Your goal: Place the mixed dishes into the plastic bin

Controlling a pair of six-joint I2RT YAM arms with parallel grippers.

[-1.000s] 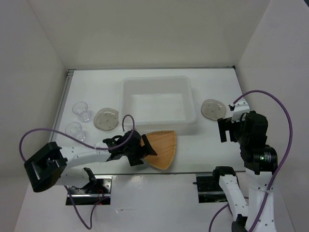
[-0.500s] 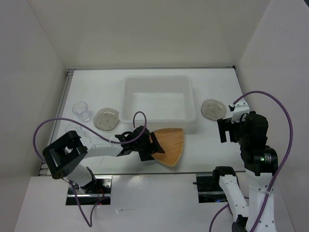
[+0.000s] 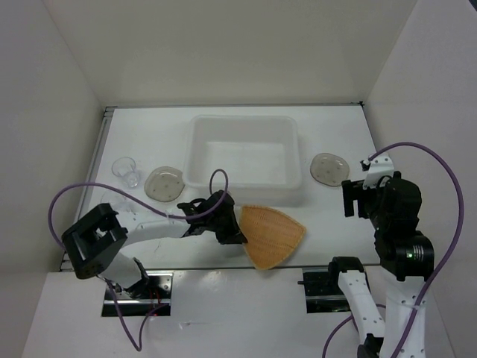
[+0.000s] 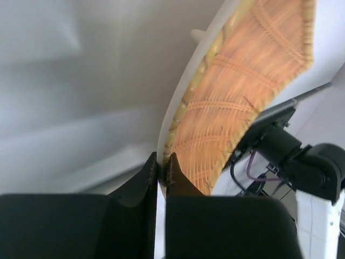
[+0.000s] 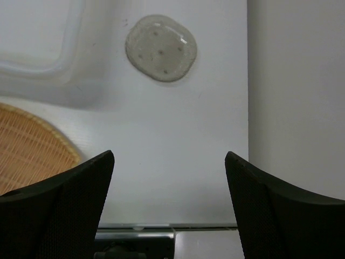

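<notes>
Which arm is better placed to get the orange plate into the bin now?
Left: the left fingers are shut on the orange plate, just in front of the bin. The right fingers are open and empty, nearer the saucer right of the bin.

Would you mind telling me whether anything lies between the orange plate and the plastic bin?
Nothing visible does. The left gripper grips the orange plate by its edge close to the plastic bin; only its near wall must be cleared.
</notes>
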